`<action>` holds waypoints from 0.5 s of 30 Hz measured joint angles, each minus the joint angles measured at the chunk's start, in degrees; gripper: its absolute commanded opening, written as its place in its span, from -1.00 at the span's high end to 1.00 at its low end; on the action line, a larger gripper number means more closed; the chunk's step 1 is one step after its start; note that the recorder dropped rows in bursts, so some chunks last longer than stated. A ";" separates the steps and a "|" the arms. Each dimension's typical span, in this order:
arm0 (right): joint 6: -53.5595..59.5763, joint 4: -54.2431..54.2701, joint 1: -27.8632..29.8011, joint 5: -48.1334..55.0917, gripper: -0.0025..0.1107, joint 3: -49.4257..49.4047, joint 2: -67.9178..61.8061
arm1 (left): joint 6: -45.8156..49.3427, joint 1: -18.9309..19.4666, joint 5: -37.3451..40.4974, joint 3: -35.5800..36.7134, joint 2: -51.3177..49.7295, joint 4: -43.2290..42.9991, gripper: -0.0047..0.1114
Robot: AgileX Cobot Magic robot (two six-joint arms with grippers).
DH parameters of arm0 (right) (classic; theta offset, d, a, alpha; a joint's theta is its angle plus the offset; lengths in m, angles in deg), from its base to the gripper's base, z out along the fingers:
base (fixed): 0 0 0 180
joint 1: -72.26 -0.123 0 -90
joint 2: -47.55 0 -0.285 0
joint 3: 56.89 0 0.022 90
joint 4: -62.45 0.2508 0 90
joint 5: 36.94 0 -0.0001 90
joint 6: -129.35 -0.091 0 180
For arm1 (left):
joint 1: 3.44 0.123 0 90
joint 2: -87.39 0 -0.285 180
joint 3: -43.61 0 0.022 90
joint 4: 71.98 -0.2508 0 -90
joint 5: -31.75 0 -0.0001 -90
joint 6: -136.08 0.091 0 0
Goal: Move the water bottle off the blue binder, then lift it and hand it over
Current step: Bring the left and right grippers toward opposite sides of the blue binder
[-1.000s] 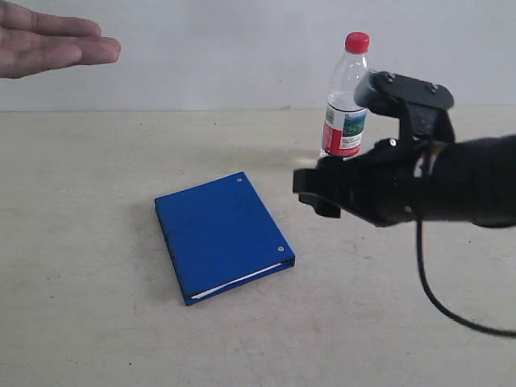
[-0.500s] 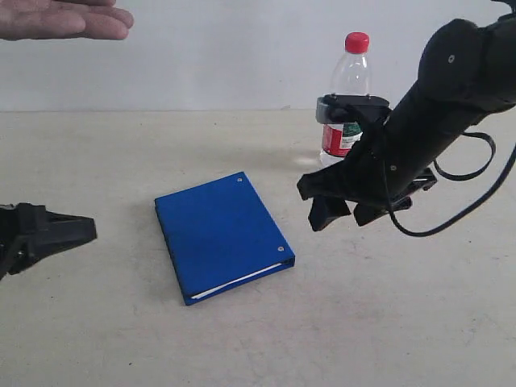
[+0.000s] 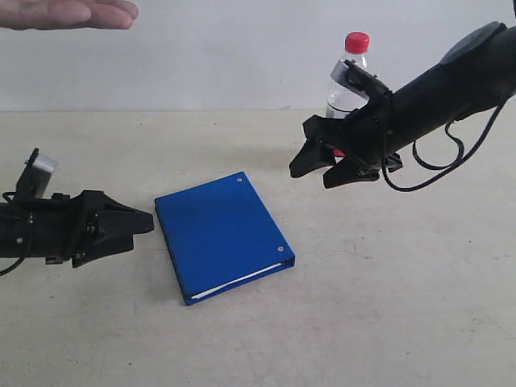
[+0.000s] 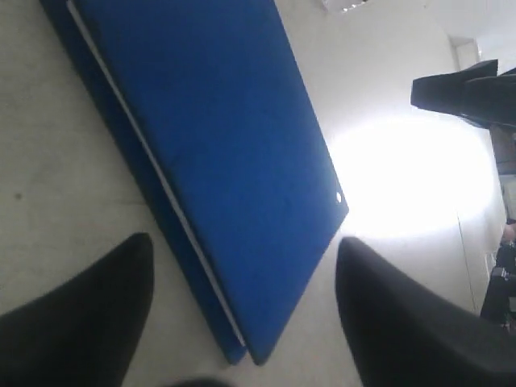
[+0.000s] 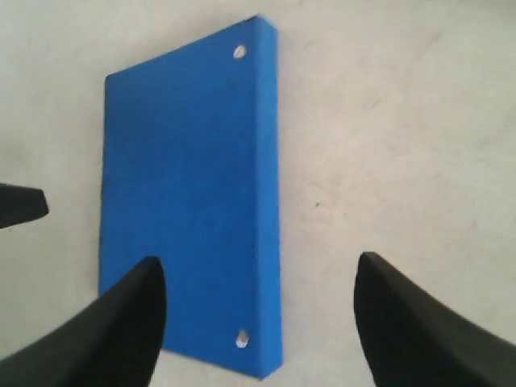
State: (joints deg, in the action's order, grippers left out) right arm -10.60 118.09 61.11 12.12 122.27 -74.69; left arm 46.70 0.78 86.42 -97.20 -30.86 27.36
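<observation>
Your right gripper is spread wide with nothing in its jaws. You're looking down on the blue binder, closed and flat on the desk. Both silver rivets sit along one edge. A dark pointed tip is near the opposite edge, not touching.

There is one blue binder, carrying two silver rivets, on one table. One water bottle shows at one o'clock of the exterior view, with one red cap. The left gripper at nine o'clock and the right gripper at two o'clock make two grippers. One human hand shows at eleven o'clock.
</observation>
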 measured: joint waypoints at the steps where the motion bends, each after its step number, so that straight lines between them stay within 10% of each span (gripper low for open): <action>1: 0.00 0.00 -0.27 -1.67 -0.12 0.00 -0.31 | -0.42 0.00 0.25 -1.36 -1.54 0.00 -0.12; 15: 6.92 1.46 -3.96 -7.82 -0.12 0.04 -8.34 | -2.95 -6.41 -5.65 -12.09 -9.26 0.23 -0.12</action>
State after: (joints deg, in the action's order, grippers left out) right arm -3.68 119.55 57.15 4.30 122.31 -83.04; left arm 43.75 -5.63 80.77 -109.29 -40.11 27.59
